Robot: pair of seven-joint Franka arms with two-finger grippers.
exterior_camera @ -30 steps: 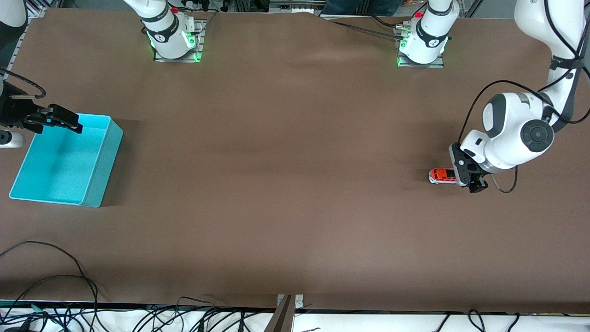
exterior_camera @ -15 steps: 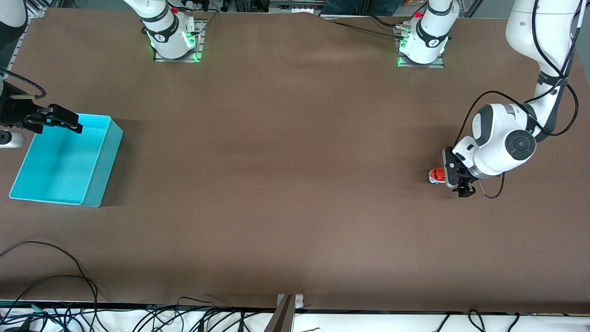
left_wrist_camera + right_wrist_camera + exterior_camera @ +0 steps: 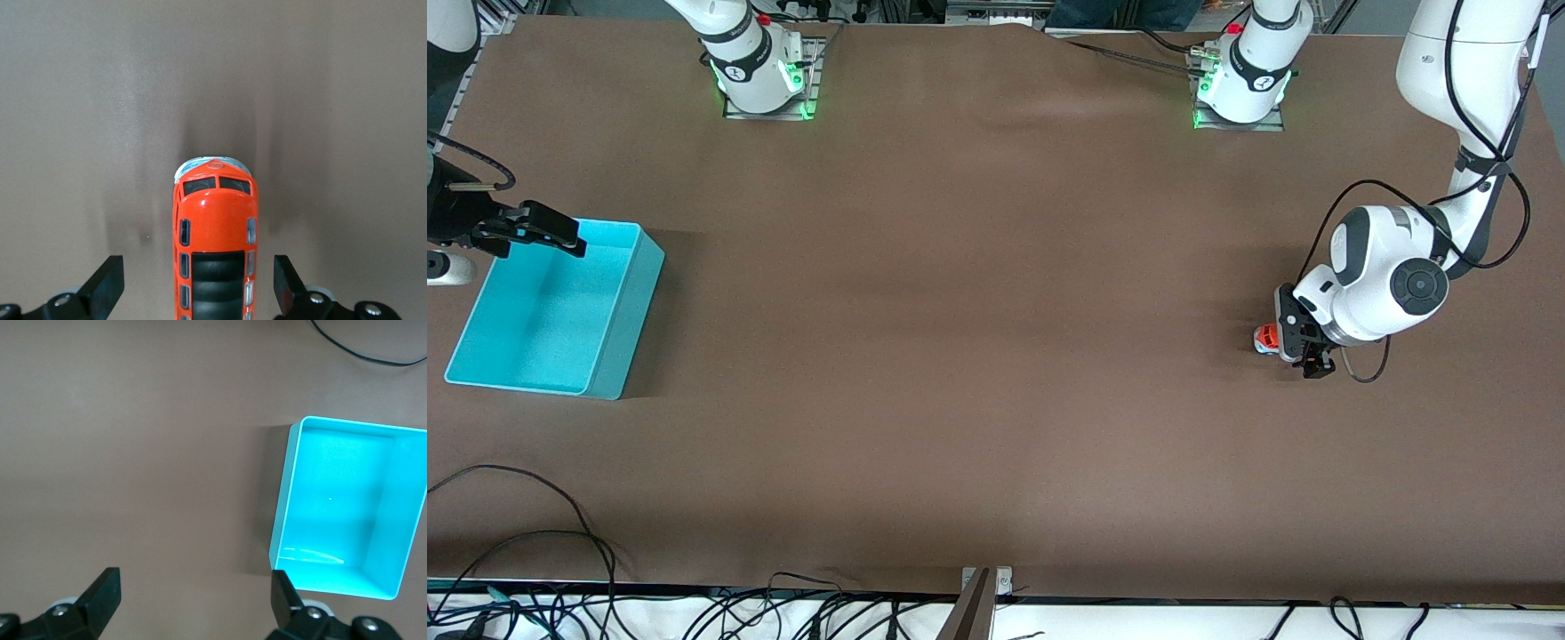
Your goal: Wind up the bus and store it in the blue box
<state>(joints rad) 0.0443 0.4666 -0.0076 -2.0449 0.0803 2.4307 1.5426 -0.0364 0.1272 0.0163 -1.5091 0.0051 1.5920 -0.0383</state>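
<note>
Bus (image 3: 215, 240), one, between wide left end effector (image 3: 199, 287); one blue box (image 3: 618, 338).

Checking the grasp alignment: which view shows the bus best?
The left wrist view: the bus is in its lower middle, roof up, between the open jaws. The front view shows only its nose beside the left gripper. The right wrist view shows none of it.

The front view looks down from high across the brown table (image 3: 978, 356), facing both arm bases along its top edge — the whole tabletop fits. The left wrist view hangs close, straight down over the bus (image 3: 215, 240), seen small in the front view. The right wrist view looks down from higher — it shares the blue box (image 3: 347, 540) with the front view.
</note>
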